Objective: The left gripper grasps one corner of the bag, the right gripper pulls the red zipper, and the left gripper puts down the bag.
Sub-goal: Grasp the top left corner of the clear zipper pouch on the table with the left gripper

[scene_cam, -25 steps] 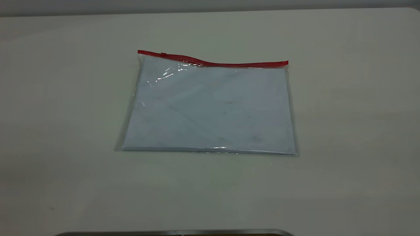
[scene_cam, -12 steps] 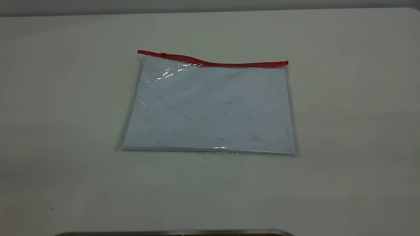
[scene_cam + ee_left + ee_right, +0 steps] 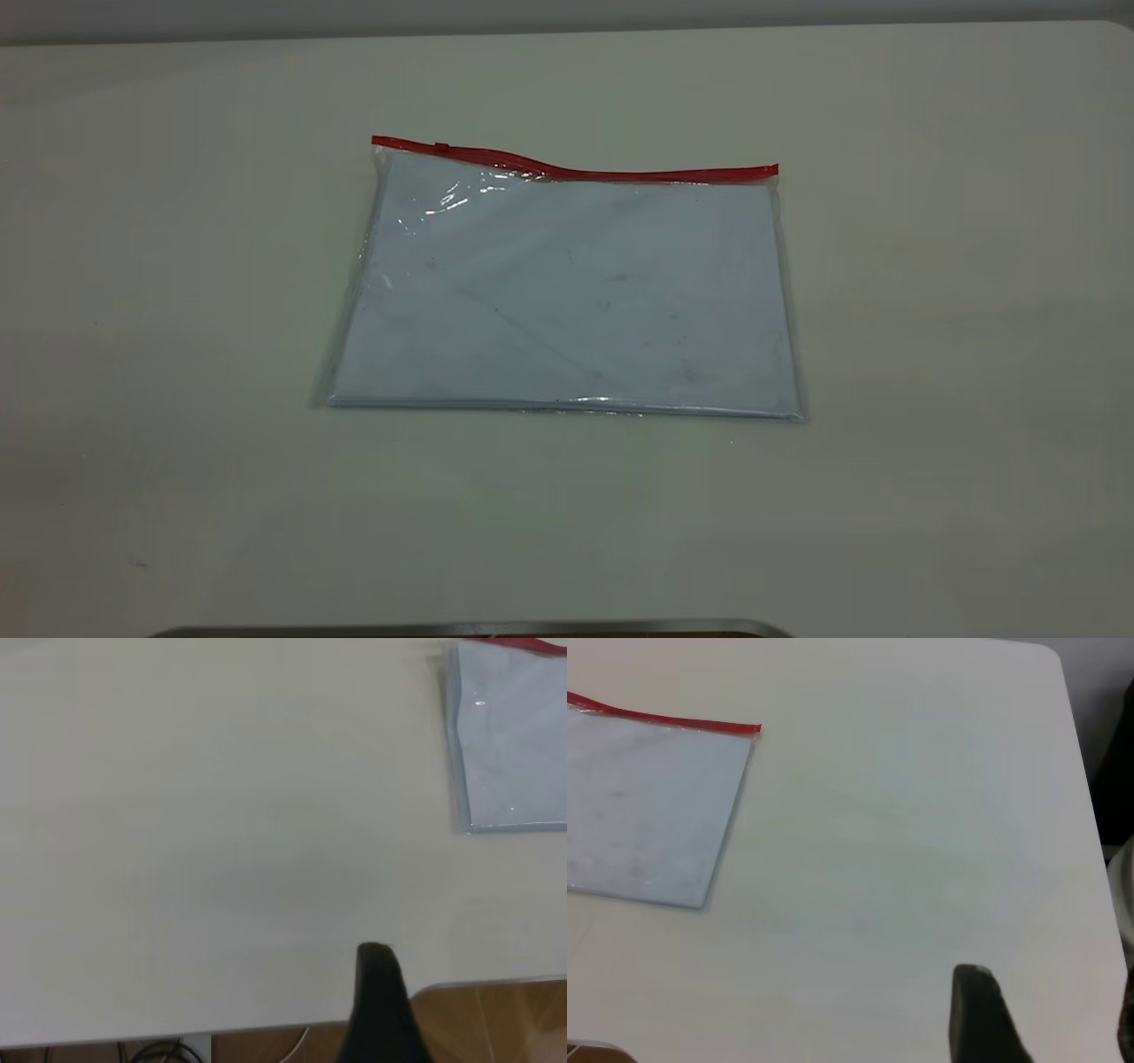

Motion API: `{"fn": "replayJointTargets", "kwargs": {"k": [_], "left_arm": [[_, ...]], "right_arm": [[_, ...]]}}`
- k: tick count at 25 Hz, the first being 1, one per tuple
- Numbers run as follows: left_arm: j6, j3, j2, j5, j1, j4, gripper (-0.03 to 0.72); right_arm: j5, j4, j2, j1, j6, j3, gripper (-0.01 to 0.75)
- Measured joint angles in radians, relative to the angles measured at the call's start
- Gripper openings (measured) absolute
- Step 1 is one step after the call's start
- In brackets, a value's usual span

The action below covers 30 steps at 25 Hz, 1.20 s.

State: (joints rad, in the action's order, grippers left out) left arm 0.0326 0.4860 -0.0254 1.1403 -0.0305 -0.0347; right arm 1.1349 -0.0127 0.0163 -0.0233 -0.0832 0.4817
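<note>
The bag (image 3: 567, 292) lies flat mid-table, a clear pouch with white paper inside. The red zipper (image 3: 576, 168) runs along its far long edge, slightly buckled, with the small slider tab (image 3: 440, 147) near the left end. The red-capped corners are at far left (image 3: 376, 142) and far right (image 3: 773, 170). Neither gripper shows in the exterior view. The left wrist view shows a black part of my left gripper (image 3: 379, 992) near the table's edge, far from the bag (image 3: 514, 735). The right wrist view shows a black part of my right gripper (image 3: 979, 1014), far from the bag (image 3: 647, 806) and its red-capped corner (image 3: 755, 728).
The pale table (image 3: 930, 354) is bare around the bag. A metal rim (image 3: 469, 629) shows at the near edge. Wooden floor (image 3: 496, 1019) lies beyond the table edge by the left gripper. The table's rounded corner (image 3: 1052, 657) is well away from the right gripper.
</note>
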Motion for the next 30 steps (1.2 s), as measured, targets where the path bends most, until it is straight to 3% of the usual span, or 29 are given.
{"fn": "replayJointTargets", "kwargs": {"k": [6,14,22,30], "left_arm": [[-0.042,0.018,0.058,-0.011,0.000,0.000,0.588],[-0.048,0.185,0.489,-0.134,0.000,-0.024,0.588],[0.075,0.347,0.980,-0.347,0.000,-0.234,0.588],[0.285,0.531,1.462,-0.498,0.000,-0.420,0.588]], "right_arm": [[-0.010,-0.002,0.000,0.000,0.027,0.004,0.423],[-0.081,-0.011,-0.168,0.000,0.056,0.112,0.566],[-0.135,-0.059,-0.569,0.000,0.057,0.224,0.576],[-0.327,-0.111,-0.887,0.000,0.057,0.270,0.576]]}}
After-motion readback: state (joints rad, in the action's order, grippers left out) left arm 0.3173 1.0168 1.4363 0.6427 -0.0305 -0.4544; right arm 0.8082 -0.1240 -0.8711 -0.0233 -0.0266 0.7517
